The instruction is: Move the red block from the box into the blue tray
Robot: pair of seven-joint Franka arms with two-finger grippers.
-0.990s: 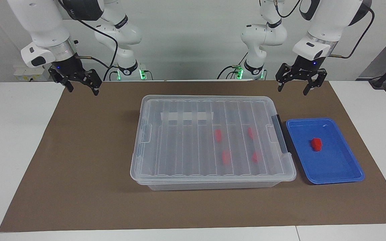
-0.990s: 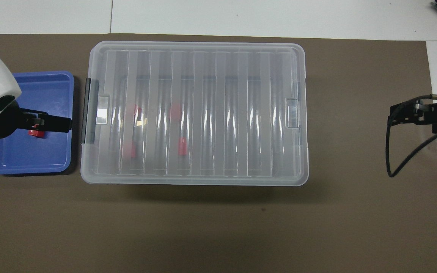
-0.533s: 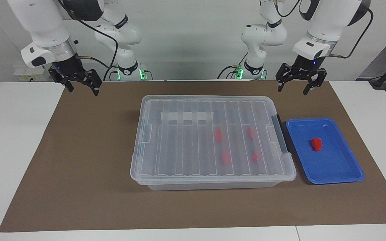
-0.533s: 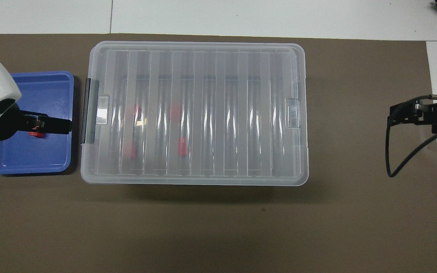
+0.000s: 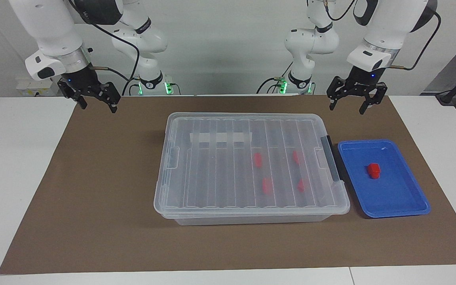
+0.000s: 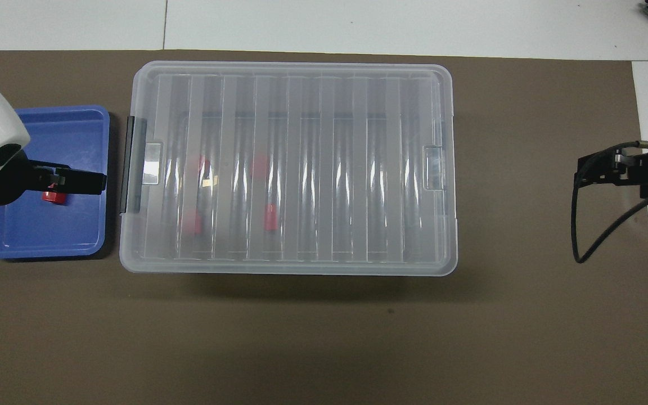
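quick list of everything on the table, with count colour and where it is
clear plastic storage box: one, see-through with its ribbed lid on, middle of the brown mat
black clip handle: one, on the box end beside the tray
red blocks in the box: four, red, under the lid toward the tray end
shallow blue plastic tray: one, blue, beside the box at the left arm's end
small red plastic block: one, red, in the tray
brown mat: one, covering the white table
left gripper: open, raised, empty
right gripper: open, raised over the mat's edge, empty
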